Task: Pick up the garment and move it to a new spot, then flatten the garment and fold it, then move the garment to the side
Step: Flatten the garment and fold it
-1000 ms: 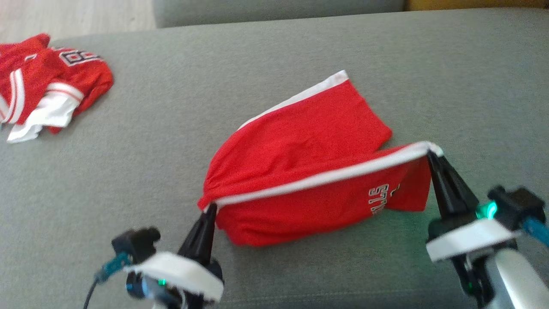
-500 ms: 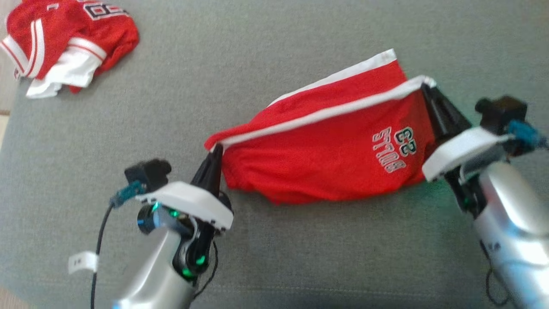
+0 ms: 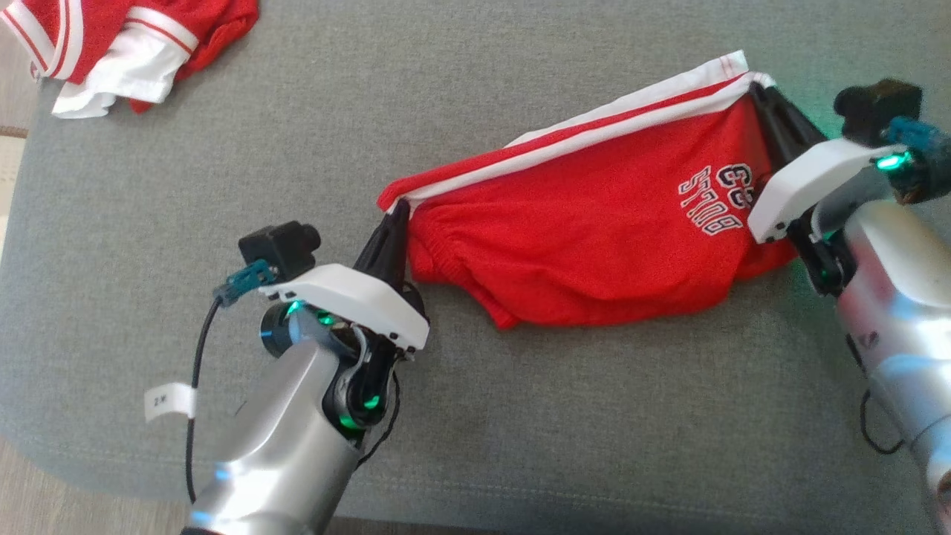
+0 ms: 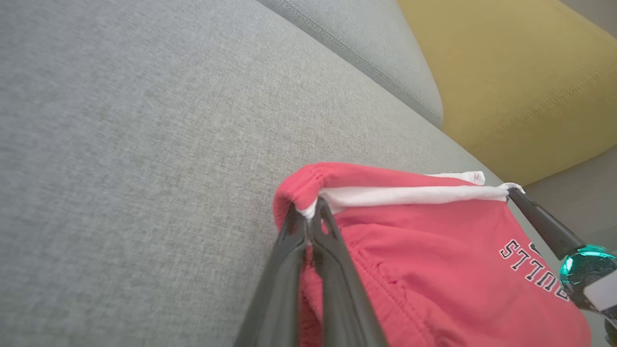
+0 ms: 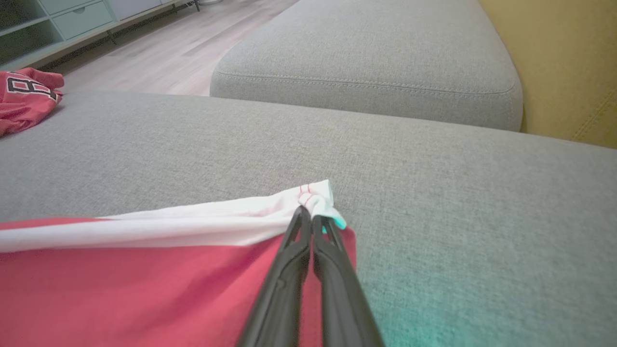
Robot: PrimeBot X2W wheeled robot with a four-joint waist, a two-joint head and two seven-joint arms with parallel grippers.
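Garment: red knit shorts with white trim and lettering [image 3: 594, 230], slung between both arms, belly sagging onto the grey woven sofa cushion [image 3: 371, 111].
Left gripper [image 3: 400, 212]: fingers pressed together, pinching the white-edged corner by the gathered waistband.
Right gripper [image 3: 759, 89]: clamped tight on the opposite white hem corner.
Handling: looks light, limp and stretchy. Expect droop and creases, no stiffness.
Best hold: those doubled seam corners, which should slip less than thin red cloth.
Neighbour: crumpled red-and-white jersey [image 3: 111, 37], well apart.
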